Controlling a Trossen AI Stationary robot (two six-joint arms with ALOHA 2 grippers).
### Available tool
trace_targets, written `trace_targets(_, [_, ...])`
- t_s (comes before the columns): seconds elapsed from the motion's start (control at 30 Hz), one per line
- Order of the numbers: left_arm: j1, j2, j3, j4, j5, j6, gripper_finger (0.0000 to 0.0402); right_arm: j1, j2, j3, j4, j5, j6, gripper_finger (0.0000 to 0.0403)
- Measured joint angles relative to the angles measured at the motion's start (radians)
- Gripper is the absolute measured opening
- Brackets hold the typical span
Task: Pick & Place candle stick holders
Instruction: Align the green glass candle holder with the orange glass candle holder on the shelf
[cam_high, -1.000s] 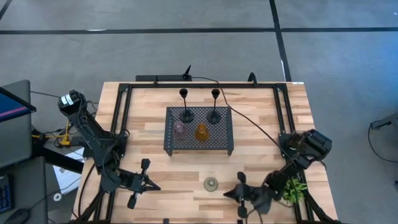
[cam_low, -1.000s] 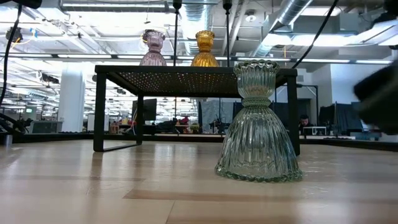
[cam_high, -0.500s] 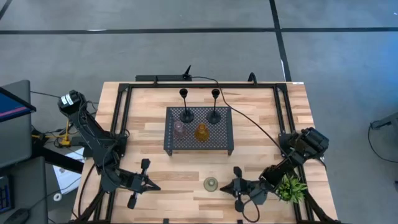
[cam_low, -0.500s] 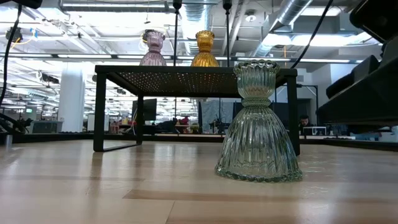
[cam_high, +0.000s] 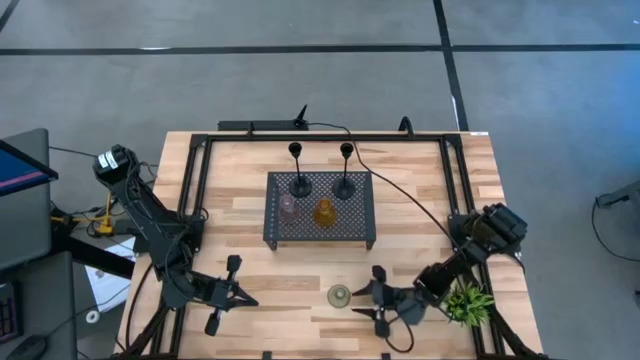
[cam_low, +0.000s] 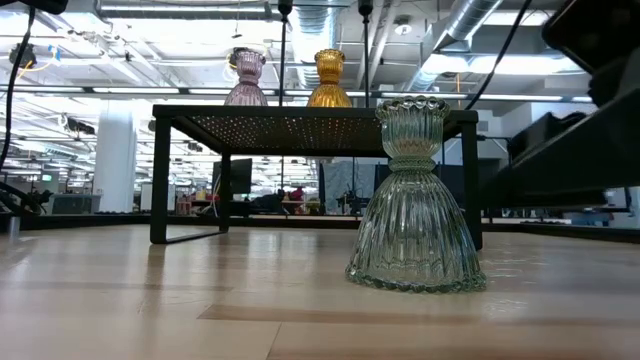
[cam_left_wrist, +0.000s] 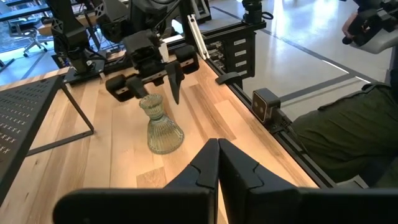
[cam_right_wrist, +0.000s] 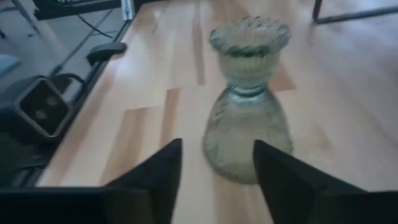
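A green glass candle stick holder (cam_high: 340, 295) stands upright on its wide base on the table, near the front edge. My right gripper (cam_high: 361, 301) is open just right of it, fingers level and pointing at it; the holder (cam_right_wrist: 249, 99) stands beyond the fingertips, apart from them. Pink (cam_high: 289, 207) and amber (cam_high: 323, 212) glass holders and two black stemmed holders (cam_high: 298, 167) (cam_high: 345, 166) stand on the black perforated tray (cam_high: 352, 228). My left gripper (cam_high: 243, 294) waits shut at the front left.
A small green spiky plant (cam_high: 470, 300) sits beside the right arm at the front right. Black frame rails (cam_high: 196, 170) run along the table's left, far and right sides. A person's legs (cam_left_wrist: 348, 124) show beyond the table's near edge.
My right gripper has moved toward the table's left edge, up to the green holder, and has opened. The holder has stayed where it was.
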Motion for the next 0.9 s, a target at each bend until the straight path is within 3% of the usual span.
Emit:
trace_targets(0.13, [0.000,0.000,0.000,0.000,0.000,0.000,0.0005,-0.024,0.000,0.001,0.000,0.046,-0.020,0.0251])
trace_targets(0.3, [0.000,0.000,0.000,0.000,0.000,-0.006,0.0005,-0.051,0.000,0.001,0.000,0.044,0.012,0.0291])
trace_targets(0.67, [0.000,0.000,0.000,0.000,0.000,-0.008,0.0005,-0.103,0.000,0.002,0.047,0.036,0.014,0.0326])
trace_targets(0.9, [0.000,0.000,0.000,0.000,0.000,-0.008,0.0005,-0.138,0.000,0.012,0.078,-0.086,0.012,0.0338])
